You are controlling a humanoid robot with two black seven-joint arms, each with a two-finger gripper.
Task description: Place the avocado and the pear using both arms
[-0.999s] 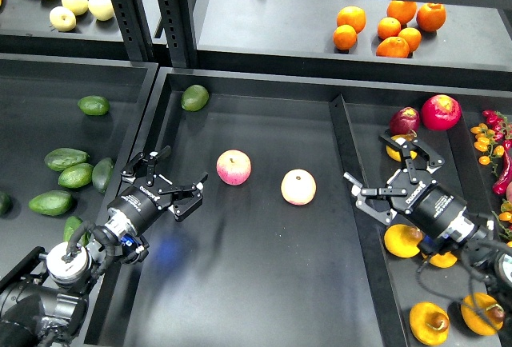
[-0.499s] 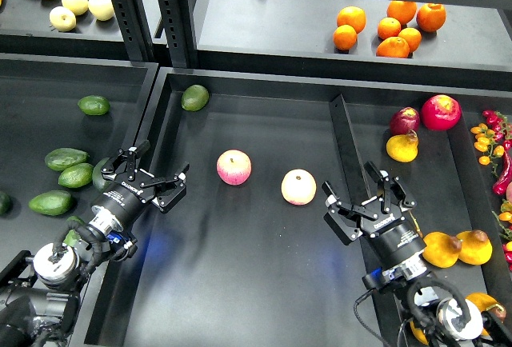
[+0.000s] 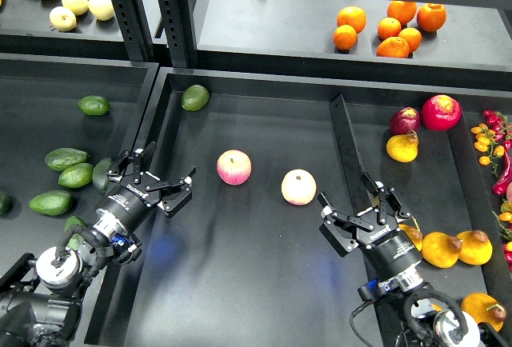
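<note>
Head view: left gripper low over the left wall of the middle tray, jaws apart, holding nothing; right gripper over the divider on that tray's right side, jaws apart, holding nothing.

Avocado lying in the far left corner of the middle tray, well apart from both grippers; more avocados scattered in the left tray, just left of the left gripper.

Two apples in the middle tray: pink one right of the left gripper, paler one just left of the right gripper and beyond it.

Pear in the right tray, just beyond the right gripper, just near of a small red fruit; more pears near right, close beside the right arm; oranges on the far shelf.
</note>
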